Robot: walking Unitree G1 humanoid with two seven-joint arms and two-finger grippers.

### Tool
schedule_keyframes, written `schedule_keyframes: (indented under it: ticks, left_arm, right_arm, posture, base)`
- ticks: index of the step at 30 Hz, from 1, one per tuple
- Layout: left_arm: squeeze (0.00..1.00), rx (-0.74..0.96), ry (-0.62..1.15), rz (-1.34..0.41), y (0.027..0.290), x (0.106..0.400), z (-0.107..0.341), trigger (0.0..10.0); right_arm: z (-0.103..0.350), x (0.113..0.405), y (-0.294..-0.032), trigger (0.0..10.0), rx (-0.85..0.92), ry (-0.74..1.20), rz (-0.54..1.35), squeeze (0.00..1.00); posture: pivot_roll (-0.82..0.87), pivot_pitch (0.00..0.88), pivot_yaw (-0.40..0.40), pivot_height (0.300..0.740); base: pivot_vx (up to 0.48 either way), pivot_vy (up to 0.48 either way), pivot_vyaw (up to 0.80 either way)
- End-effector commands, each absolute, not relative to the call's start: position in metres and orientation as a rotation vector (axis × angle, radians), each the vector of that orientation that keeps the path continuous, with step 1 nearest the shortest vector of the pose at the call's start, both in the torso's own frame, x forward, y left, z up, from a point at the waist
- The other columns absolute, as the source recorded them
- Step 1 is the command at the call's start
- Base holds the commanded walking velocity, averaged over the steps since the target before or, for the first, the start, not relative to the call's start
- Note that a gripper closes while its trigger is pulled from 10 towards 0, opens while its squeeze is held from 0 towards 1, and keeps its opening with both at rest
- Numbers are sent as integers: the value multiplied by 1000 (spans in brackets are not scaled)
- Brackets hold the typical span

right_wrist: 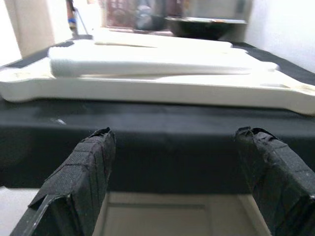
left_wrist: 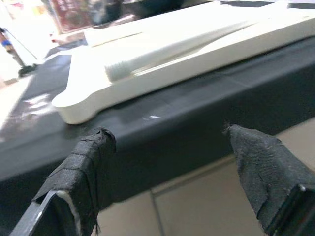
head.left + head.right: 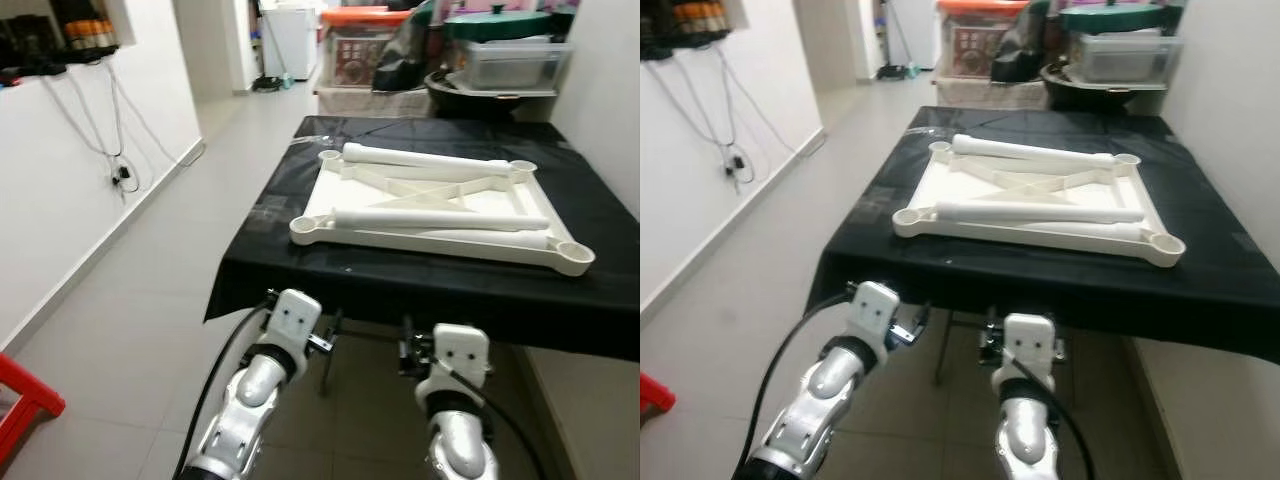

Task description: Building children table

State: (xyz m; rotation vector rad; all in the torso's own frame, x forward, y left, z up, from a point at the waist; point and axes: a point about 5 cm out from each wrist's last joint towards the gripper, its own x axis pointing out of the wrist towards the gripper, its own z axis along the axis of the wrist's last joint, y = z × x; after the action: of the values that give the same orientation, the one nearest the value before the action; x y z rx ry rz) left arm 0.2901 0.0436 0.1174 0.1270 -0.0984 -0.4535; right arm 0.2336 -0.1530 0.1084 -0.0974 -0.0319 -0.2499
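1. On the black-draped table (image 3: 600, 215) lies a cream plastic tabletop (image 3: 435, 205) upside down, with cross ribs and round corner sockets; four loose legs (image 3: 440, 218) rest across it.
2. Left wrist view – left gripper (image 2: 167, 162) fingers spread wide, in front of the table's edge.
3. Right wrist view – right gripper (image 1: 174, 162) fingers wide too, empty.

Smooth plastic tabletop (image 3: 440, 205), black cloth (image 3: 420, 280)
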Motion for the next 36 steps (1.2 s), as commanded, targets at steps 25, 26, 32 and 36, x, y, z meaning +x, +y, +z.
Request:
schedule_keyframes:
  ticks: [25, 26, 32, 36]
  left_arm:
    - [0, 102, -72, -451, 49, 287, 109, 10000]
    - [0, 102, -74, -454, 48, 287, 109, 10000]
    - [0, 107, -98, -460, 48, 287, 113, 10000]
    - [0, 111, -135, -475, 46, 287, 120, 10000]
  right_arm:
    - [115, 233, -150, 10000, -71, -81, -278, 0]
    - [115, 233, -150, 10000, -72, -83, -279, 0]
    - [117, 234, -150, 10000, -70, -99, -277, 0]
    - [123, 236, -150, 10000, -78, -125, -277, 0]
  posture:
    - [17, 0, -2, 740]
    - [17, 0, -2, 740]
    - [19, 0, -2, 740]
    - [20, 0, 4, 740]
  base:
    - [322, 0, -119]
    - [0, 0, -800]
    - [0, 0, -739]
    - [0, 0, -495]
